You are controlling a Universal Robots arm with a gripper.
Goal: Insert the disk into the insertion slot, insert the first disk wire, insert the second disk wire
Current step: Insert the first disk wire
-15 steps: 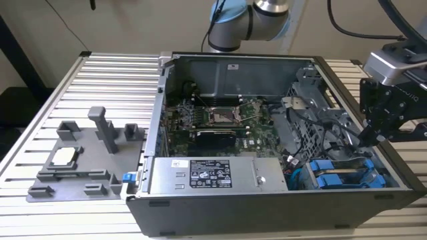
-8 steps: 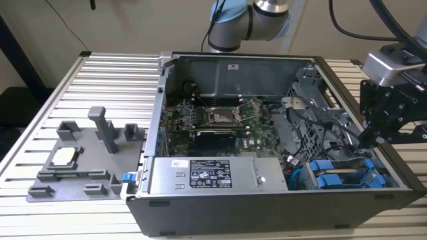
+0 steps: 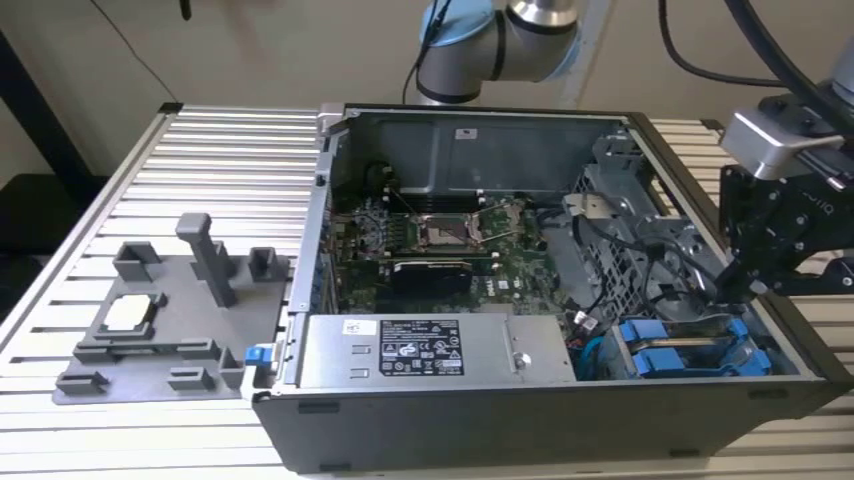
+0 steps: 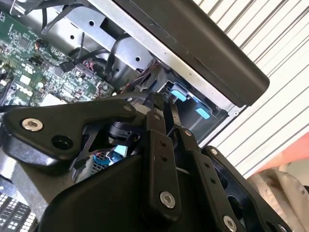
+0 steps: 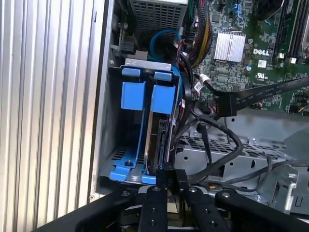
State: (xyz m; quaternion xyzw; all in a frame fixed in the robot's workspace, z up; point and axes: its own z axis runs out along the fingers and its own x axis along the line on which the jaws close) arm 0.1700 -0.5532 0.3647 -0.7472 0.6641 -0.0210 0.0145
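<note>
My jaws are pinched on the black plug point(image 5: 173, 177) of a disk wire, right at the end of the disk point(image 5: 157, 140) farthest from its blue tabs. The disk sits on edge in its blue frame inside the grey sheet-metal insertion slot point(image 5: 145, 62), just beside a blue-tabbed carrier point(image 5: 131, 96). Black cables point(image 5: 227, 140) loop past the disk's other side.

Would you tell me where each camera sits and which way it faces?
Exterior view: off the arm, high, looking down into the open computer case; shows arm and gripper.
First wrist view: on the arm, looking along the gripper at the blue drive frames.
Second wrist view: on the arm, looking past the gripper at the circuit board.
All share the gripper and blue drive frames.
</note>
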